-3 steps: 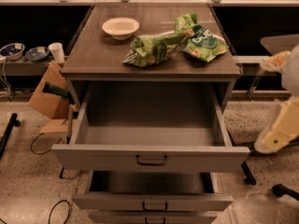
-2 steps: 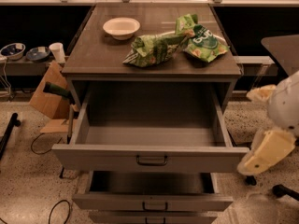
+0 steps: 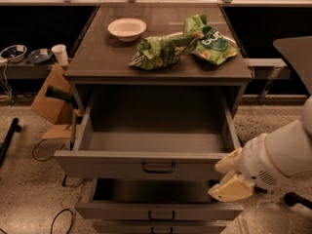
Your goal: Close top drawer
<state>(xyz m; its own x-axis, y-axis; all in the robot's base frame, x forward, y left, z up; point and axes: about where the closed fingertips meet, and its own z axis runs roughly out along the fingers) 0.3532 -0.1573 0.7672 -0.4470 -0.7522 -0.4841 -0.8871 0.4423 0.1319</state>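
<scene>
A: Top drawer (image 3: 107, 165), position?
B: Mid-frame, pulled fully out below the bench (image 3: 107, 62) top. Its front runs left to right, with the handle at centre.
A: Claw (image 3: 229, 176)?
B: Lower right, at the front's right end. Contact is unclear, and I cannot tell whether it is spread or pressed together.
A: Judgement?
B: The drawer lies left and up-frame of the claw, so the push should go up-frame.

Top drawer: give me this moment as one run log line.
top drawer: pulled out, not yet closed | gripper: by its front's right end | middle drawer: partly out
</scene>
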